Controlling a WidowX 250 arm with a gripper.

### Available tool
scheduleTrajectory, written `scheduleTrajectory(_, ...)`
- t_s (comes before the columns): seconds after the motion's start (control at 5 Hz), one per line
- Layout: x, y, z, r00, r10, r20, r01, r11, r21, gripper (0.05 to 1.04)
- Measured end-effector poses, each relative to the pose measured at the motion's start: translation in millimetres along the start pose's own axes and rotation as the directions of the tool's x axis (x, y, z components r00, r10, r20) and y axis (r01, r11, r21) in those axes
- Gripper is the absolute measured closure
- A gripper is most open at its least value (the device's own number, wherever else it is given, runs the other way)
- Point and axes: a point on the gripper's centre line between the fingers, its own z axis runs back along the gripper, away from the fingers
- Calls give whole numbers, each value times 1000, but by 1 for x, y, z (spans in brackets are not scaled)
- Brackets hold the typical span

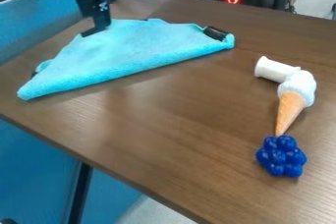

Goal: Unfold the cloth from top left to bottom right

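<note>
The black gripper (97,27) hangs from the upper left at the back left edge of the light blue cloth (134,48), its tip low beside or touching the fabric. How its fingers stand cannot be made out. The cloth lies folded in a rough triangle on the brown table, with a long thick fold running from the near left corner up to the right corner. Dark pieces show at its right corner and by its left corner.
On the table's right side lie a white cylinder (273,69), an ice cream cone toy (293,99) and a dark blue cluster of balls (281,156). The wooden table (177,139) has its near edge running diagonally down to the right.
</note>
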Motion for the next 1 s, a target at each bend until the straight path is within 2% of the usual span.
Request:
scheduleTrajectory(0.2, 6, 10, 13, 999, 21, 28, -22, 999, 48, 83)
scheduleTrajectory(0.4, 12, 19, 13, 999, 43, 26, -44, 998, 48, 83)
scheduleTrajectory(0.6, 13, 27, 9, 999, 44, 7, -45, 997, 67, 83)
scheduleTrajectory(0.8, 9, 33, -5, 998, 48, -39, -44, 995, 84, 83)
scheduleTrajectory(1.0, 6, 36, -12, 998, 30, -58, -24, 994, 107, 83)
